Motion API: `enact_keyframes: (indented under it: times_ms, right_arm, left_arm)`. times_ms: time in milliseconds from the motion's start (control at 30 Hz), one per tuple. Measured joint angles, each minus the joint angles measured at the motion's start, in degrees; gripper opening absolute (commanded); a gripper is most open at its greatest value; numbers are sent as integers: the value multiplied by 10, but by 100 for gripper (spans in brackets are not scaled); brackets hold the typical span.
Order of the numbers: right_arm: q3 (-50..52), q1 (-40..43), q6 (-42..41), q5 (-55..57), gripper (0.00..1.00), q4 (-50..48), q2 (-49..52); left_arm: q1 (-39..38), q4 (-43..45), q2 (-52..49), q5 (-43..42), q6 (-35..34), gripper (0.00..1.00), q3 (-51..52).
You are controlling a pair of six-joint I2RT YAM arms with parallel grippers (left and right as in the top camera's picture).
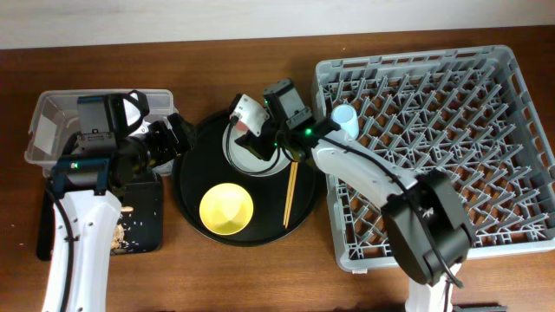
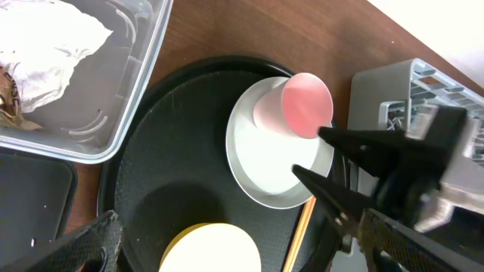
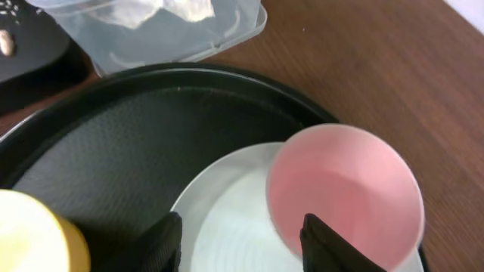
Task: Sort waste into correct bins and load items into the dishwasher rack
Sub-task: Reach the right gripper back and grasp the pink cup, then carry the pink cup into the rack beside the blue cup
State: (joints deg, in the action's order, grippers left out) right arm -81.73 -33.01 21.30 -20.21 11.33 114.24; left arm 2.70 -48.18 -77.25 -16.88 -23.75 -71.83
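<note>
The pink cup (image 2: 299, 106) lies on its side on the pale plate (image 2: 265, 170), which sits on the round black tray. My right gripper (image 3: 242, 242) is open just above them, with one finger by the cup's mouth (image 3: 348, 189) and the other over the plate (image 3: 227, 219). My left gripper (image 2: 249, 257) is open and empty above the tray's left side, behind the yellow bowl (image 1: 226, 208). The chopsticks (image 1: 291, 192) lie on the tray's right. The light blue cup (image 1: 345, 117) stands in the grey rack (image 1: 451, 147). The napkin (image 2: 45, 38) and the brown wrapper (image 2: 9, 98) lie in the clear tub (image 1: 52, 121).
The round black tray (image 1: 195, 186) sits between the tub and the rack. The flat black tray (image 1: 143, 221) in front of the tub holds beige crumbs. Both arms crowd the tray's far side. Bare wood table lies along the front edge.
</note>
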Motion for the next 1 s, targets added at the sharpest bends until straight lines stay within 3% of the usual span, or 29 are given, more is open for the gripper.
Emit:
enact_keyframes:
  times_ms: [167,333,567,633,733,1000]
  right_arm:
    - [0,0,4,-3,50,-46,21]
    - [0,0,7,1,27,-59,35]
    - [0,0,12,11,25,-41,41]
    - [0,0,12,16,20,-36,41]
    - [0,0,11,22,4,-33,41]
    - [1,0,-2,8,4,-30,33]
  left_arm:
    - [0,0,0,0,0,99,0]
    - [0,0,0,0,0,99,0]
    - [0,0,0,0,0,99,0]
    - [0,0,0,0,0,99,0]
    - [0,0,0,0,0,99,0]
    - [0,0,0,0,0,99,0]
